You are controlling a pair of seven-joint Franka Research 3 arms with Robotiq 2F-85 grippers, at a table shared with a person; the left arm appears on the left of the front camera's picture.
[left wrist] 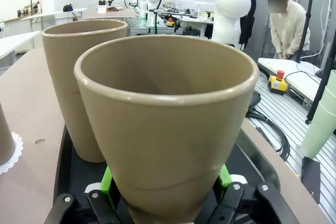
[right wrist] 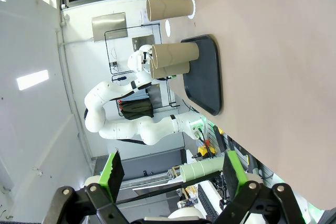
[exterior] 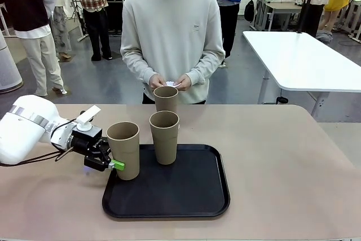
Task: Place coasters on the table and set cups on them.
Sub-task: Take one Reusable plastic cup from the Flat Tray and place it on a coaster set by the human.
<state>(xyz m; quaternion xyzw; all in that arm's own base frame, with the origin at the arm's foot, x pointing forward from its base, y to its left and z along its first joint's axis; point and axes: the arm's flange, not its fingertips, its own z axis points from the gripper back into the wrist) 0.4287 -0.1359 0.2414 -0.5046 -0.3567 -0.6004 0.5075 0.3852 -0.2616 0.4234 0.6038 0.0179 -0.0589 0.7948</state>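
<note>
My left gripper (exterior: pixel 114 162) is shut on a tan cup (exterior: pixel 124 149) low on its side, at the left rim of the black tray (exterior: pixel 192 196). In the left wrist view this cup (left wrist: pixel 165 124) sits between the green pads (left wrist: pixel 107 179). A second cup (exterior: pixel 164 136) stands on the tray just right of it. The third cup (exterior: pixel 166 99) stands at the table's far side on a white lacy coaster (left wrist: pixel 11 153). The person holds a white coaster (exterior: pixel 172 84) in both hands. My right gripper (right wrist: pixel 173 177) is open with nothing between its fingers, off to the table's side.
The beige table (exterior: pixel 282 156) has bare room right of the tray and along the far edge. A white rectangular table (exterior: pixel 304 60) stands behind on the right. The person stands close against the far edge, right behind the third cup.
</note>
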